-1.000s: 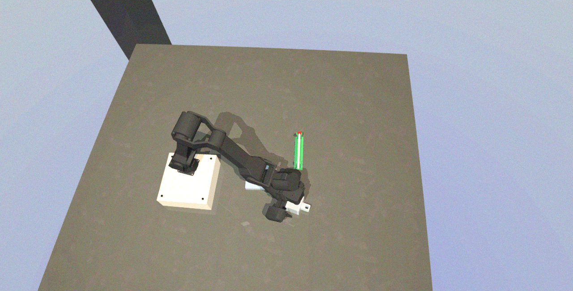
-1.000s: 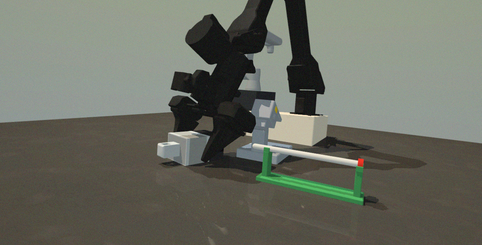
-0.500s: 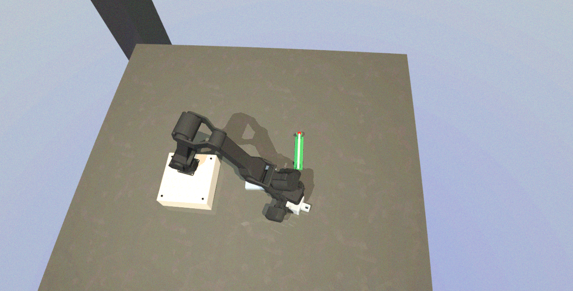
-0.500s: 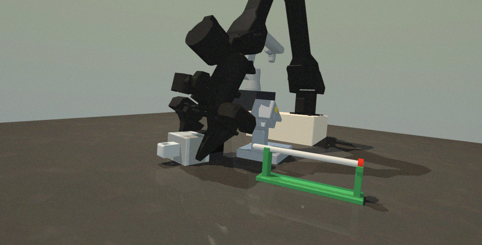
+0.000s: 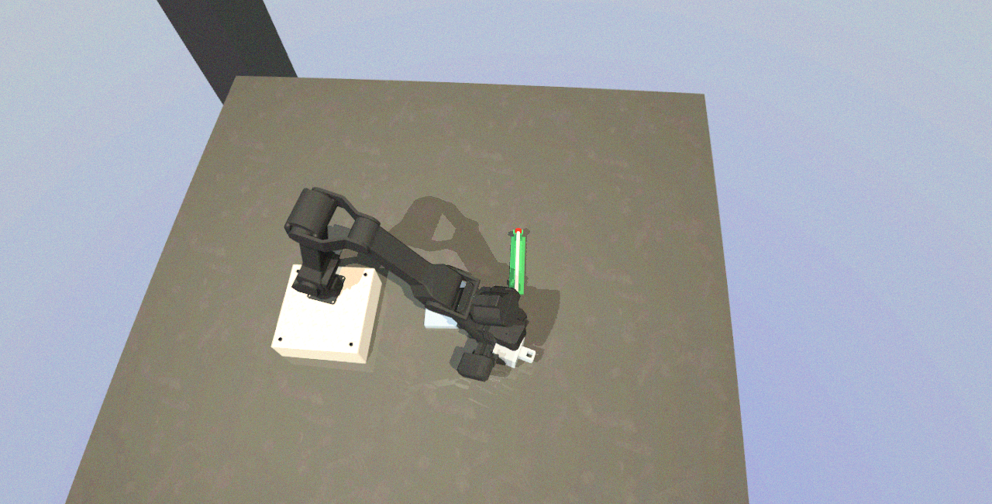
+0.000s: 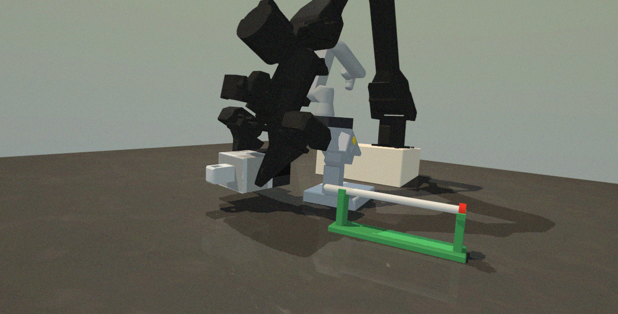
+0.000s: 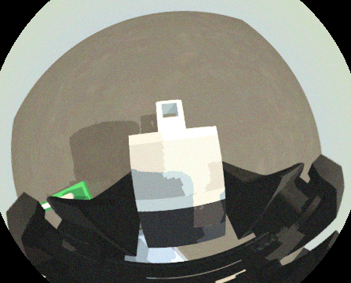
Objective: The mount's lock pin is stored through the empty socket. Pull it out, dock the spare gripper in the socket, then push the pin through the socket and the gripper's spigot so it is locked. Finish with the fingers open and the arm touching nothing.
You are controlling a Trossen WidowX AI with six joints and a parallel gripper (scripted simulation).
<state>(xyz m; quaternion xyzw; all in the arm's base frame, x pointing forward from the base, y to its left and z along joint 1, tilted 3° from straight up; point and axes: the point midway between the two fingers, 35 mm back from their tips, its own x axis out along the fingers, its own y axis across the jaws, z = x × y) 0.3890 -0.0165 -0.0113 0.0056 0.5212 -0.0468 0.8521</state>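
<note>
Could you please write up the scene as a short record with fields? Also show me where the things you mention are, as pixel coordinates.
gripper [image 5: 502, 350] [image 6: 254, 167] [image 7: 179, 185]: closed on the spare gripper
spare gripper [image 5: 511, 355] [image 6: 236, 171] [image 7: 175, 157]: white body, dark rear part, raised off the table [image 5: 624, 223] [image 6: 129, 247] [image 7: 183, 59]
spigot [image 5: 521, 353] [image 6: 221, 175] [image 7: 170, 125]: square hole, no pin through it
lock pin [image 5: 517, 261] [image 6: 397, 198] [image 7: 67, 196]: white, red end, lying across the posts of the green stand [image 5: 511, 271] [image 6: 401, 240] [image 7: 83, 188]
mount [image 6: 333, 176] [image 5: 440, 320]: blue-grey, partly hidden; spare gripper undocked

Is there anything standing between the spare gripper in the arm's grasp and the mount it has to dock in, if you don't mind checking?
Nothing visible stands between the spare gripper and the mount.
</note>
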